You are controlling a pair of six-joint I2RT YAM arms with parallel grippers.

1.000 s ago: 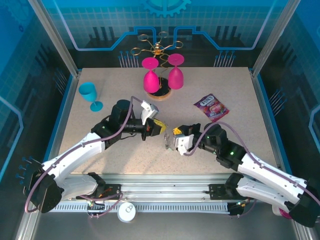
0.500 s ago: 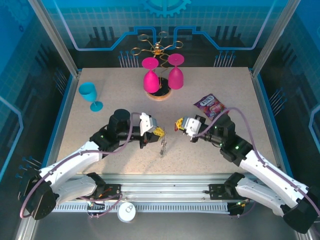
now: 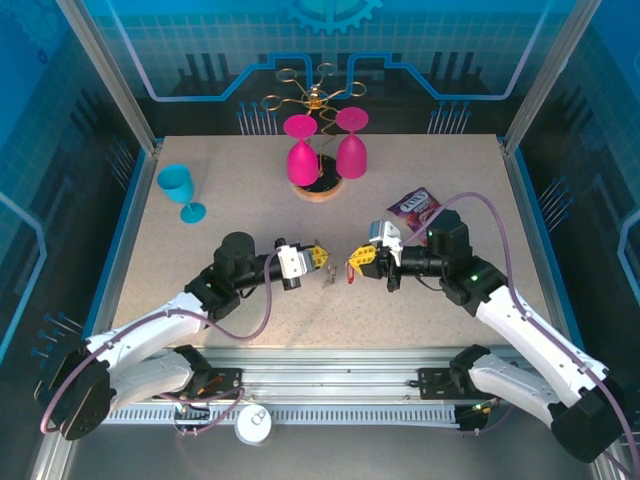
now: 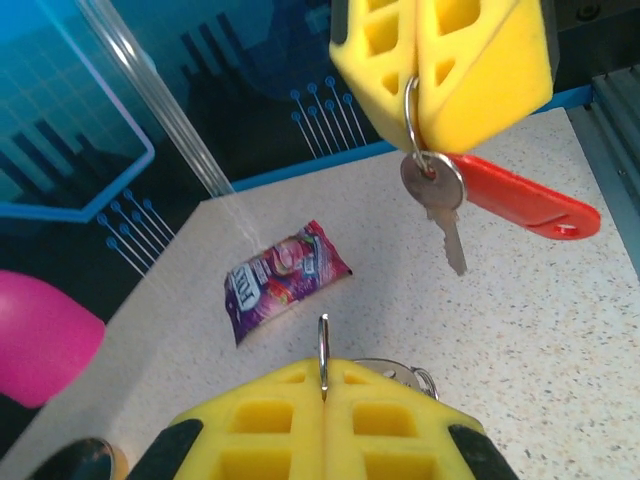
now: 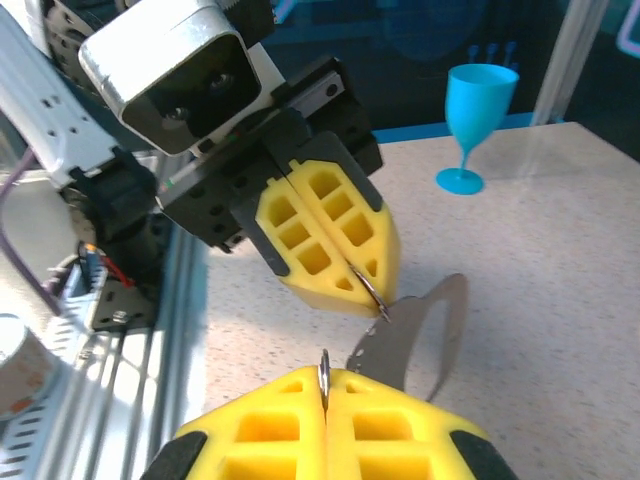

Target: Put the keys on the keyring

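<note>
My left gripper (image 3: 322, 256) and right gripper (image 3: 352, 266) face each other tip to tip over the middle of the table, a small gap apart. The left gripper (image 4: 322, 375) is shut on a thin metal ring of the keyring; its grey oval loop (image 5: 385, 350) hangs from the left gripper (image 5: 372, 290). The right gripper (image 5: 325, 385) is shut on a small ring. In the left wrist view, a silver key (image 4: 440, 200) with a red tag (image 4: 525, 200) dangles from that right gripper (image 4: 418, 135). Small metal pieces (image 3: 328, 275) hang between the grippers.
A purple snack packet (image 3: 420, 208) lies behind the right arm. A blue goblet (image 3: 180, 190) stands at the far left. Two pink glasses (image 3: 300, 160) hang on a gold wire rack (image 3: 315, 100) at the back middle. Aluminium rails run along the near table edge.
Both arms have swung so that their grippers lie level and point at each other. The right gripper rose a little, turned and came in line with the left. Both stayed shut.
</note>
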